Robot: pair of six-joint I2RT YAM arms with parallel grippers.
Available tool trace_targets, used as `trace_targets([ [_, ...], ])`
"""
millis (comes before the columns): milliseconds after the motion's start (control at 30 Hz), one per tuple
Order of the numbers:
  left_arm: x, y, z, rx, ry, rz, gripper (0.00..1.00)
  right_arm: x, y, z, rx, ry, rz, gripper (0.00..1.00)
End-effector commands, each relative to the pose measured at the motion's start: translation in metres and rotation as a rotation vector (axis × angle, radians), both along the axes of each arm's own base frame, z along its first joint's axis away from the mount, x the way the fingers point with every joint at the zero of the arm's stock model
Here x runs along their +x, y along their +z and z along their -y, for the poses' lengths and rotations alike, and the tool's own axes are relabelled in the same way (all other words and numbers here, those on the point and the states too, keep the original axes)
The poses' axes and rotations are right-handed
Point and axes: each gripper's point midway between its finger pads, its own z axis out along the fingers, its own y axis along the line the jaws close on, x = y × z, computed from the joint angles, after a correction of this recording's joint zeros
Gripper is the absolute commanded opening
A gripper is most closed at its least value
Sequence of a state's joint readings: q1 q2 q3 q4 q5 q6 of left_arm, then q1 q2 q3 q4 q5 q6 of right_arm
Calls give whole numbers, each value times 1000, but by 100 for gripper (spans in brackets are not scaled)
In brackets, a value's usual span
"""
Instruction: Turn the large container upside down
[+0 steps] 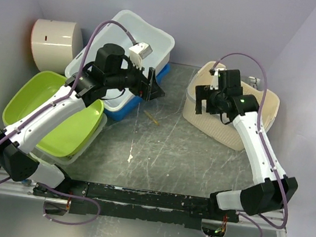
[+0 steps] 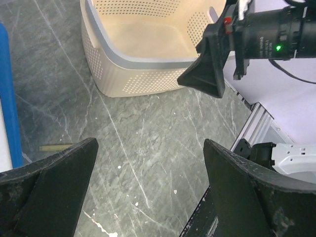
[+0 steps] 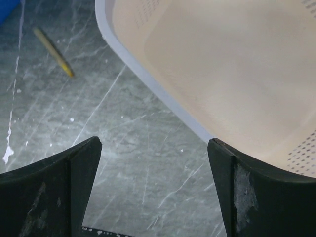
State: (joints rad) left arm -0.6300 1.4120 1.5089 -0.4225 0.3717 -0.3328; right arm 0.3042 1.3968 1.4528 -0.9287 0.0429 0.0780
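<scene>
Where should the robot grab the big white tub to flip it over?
Probably the thin rim on its right side, coming from the middle of the table. The big white tub sits open side up on the blue tub, and the left claw is open right beside that edge.

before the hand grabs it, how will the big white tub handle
Likely light for its size: the white tub looks thin-walled, empty where visible. Glossy plastic may slip in a pinch. Resting on the blue tub, it could slide if pushed.

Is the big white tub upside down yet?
No, the large white container sits with its open side up, stacked on the blue tub.
</scene>
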Motion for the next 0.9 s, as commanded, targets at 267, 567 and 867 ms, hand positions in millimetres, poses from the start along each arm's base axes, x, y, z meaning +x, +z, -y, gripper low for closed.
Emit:
trace_targets([
  [267, -6, 8, 4, -43, -33, 27, 100, 5, -41, 38, -162, -90, -29, 96],
  [567, -10, 5, 2, -42, -35, 25, 100, -24, -47, 2, 3, 49, -180, 75],
  [867, -10, 6, -1, -39, -24, 28, 99, -18, -41, -7, 42, 8, -229, 31],
])
